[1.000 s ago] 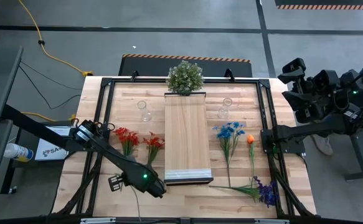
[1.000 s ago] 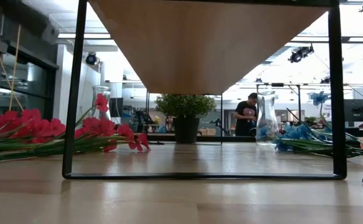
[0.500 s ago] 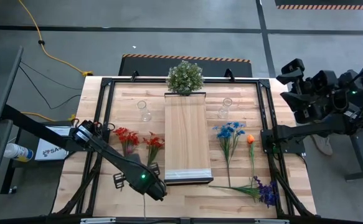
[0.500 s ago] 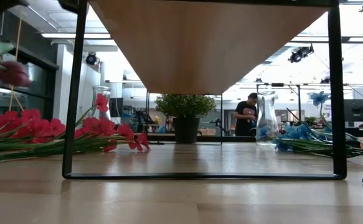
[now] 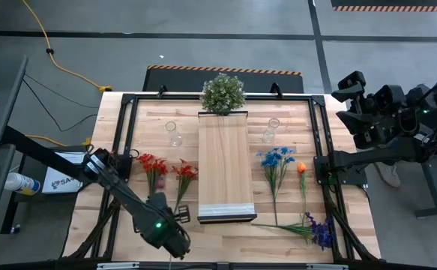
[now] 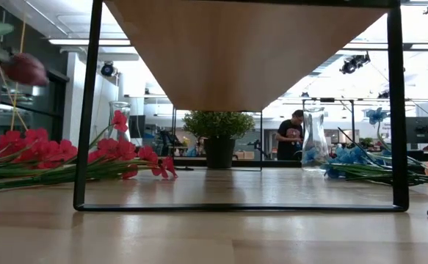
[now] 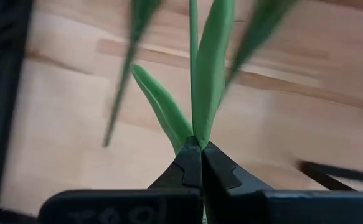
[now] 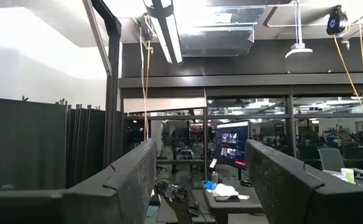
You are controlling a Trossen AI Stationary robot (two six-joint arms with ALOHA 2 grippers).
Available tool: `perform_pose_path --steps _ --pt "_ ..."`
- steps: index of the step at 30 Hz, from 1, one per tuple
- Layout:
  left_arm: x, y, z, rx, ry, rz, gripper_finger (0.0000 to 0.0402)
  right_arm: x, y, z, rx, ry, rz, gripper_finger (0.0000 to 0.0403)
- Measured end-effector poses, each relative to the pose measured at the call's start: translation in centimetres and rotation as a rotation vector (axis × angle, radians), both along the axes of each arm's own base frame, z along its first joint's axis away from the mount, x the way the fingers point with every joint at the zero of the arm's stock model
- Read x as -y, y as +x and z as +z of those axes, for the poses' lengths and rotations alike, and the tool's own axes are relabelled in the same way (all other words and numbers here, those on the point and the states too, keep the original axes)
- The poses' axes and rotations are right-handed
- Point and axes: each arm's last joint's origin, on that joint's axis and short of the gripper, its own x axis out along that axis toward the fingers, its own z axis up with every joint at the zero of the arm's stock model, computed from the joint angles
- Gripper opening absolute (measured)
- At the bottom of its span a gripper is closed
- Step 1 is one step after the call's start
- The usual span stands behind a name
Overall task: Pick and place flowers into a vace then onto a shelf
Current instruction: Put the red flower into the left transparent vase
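My left gripper (image 5: 169, 236) is near the table's front left and is shut on one of the flowers, a mauve one on a thin green stem (image 7: 193, 74). Its bloom (image 6: 23, 70) hangs high at the left in the low view. Red flowers (image 5: 152, 165) lie on the table left of the shelf (image 5: 224, 161). Blue (image 5: 276, 159), orange (image 5: 301, 168) and purple (image 5: 321, 231) flowers lie right of it. Two glass vases (image 5: 173, 133) (image 5: 270, 129) stand at the back. My right gripper (image 8: 200, 180) is open, raised beyond the table's right edge. My left gripper pinches the green stem between its two fingertips, at the spot where several long leaves branch off (image 7: 193, 138). The fingers come from above and point steeply down. The stem runs on beyond the tips, and the mauve bloom (image 6: 23, 70) is clear of the table.
A bushy potted plant (image 5: 222, 92) stands at the shelf's far end. The shelf rests on a black metal frame (image 6: 87, 110). A black frame (image 5: 128, 120) also runs around the tabletop. A person (image 6: 291, 136) stands in the room beyond.
My left gripper has gone a little to the right, has risen and has tipped to point more steeply down. It has stayed shut on the stem. The mauve bloom has risen into the low view's upper left, clear of the table.
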Motion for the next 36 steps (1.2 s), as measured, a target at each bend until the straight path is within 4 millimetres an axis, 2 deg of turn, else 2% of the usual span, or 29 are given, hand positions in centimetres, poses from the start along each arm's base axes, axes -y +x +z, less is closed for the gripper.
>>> perform_pose_path --steps 11,24,36 --pt "-0.3 0.3 0.8 0.148 0.136 -0.066 0.0025 0.1 0.2 -0.2 -0.022 0.022 -0.024 0.0236" --pt "-1.1 -1.8 4.6 0.329 0.19 -0.167 0.0025 0.1 0.3 -0.4 -0.042 0.023 -0.025 0.0236" --pt "-3.2 -2.9 8.2 0.521 0.392 -0.32 0.0025 0.1 0.3 -0.4 -0.044 0.023 -0.025 0.0236"
